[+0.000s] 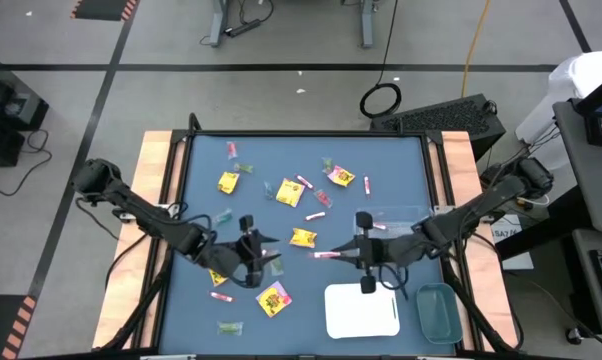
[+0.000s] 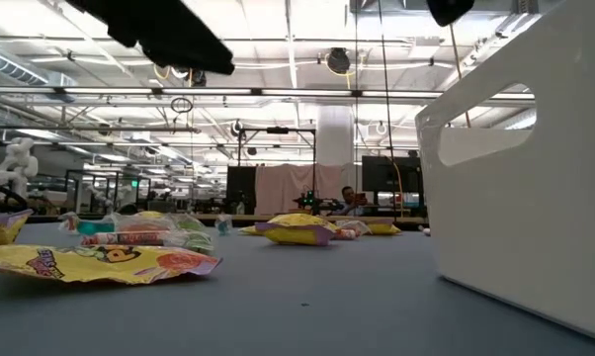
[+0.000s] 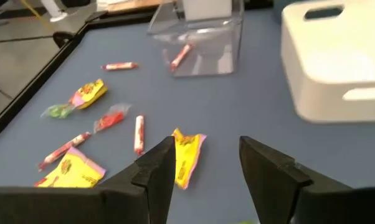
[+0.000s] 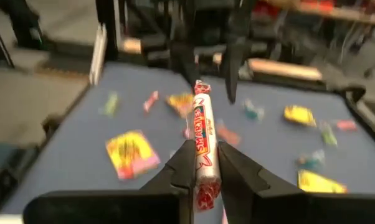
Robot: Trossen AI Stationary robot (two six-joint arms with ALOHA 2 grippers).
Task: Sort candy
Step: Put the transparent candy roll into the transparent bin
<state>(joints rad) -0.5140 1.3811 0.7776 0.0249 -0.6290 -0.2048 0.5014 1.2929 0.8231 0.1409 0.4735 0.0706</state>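
Candy lies scattered on the blue table: yellow packets [image 1: 289,192] [image 1: 274,297], pink-red sticks [image 1: 317,216] and small green pieces [image 1: 229,326]. My right gripper [image 4: 209,165] hovers right of centre [image 1: 345,252], shut on a pink-red stick [image 4: 202,134]. My left gripper [image 3: 206,165] stands open left of centre [image 1: 271,252], above the table, with nothing between its fingers; a yellow packet [image 3: 187,155] lies on the table beyond its fingertips. One stick [image 3: 180,56] lies in the clear tray [image 3: 197,37]. My right gripper pinches the pink-red stick between its two fingers at the stick's near end [image 4: 205,180]. The fingers come about level from the table's right side and lie along the stick. The stick's free end [image 1: 323,255] juts out past the fingertips, clear of the table.
A white tray [image 1: 361,312] and a green-tinted tray [image 1: 437,310] stand at the near right; the clear tray [image 1: 396,218] stands behind my right gripper. In the low view a yellow packet [image 2: 100,262] lies close by and the white tray [image 2: 525,198] fills the right.
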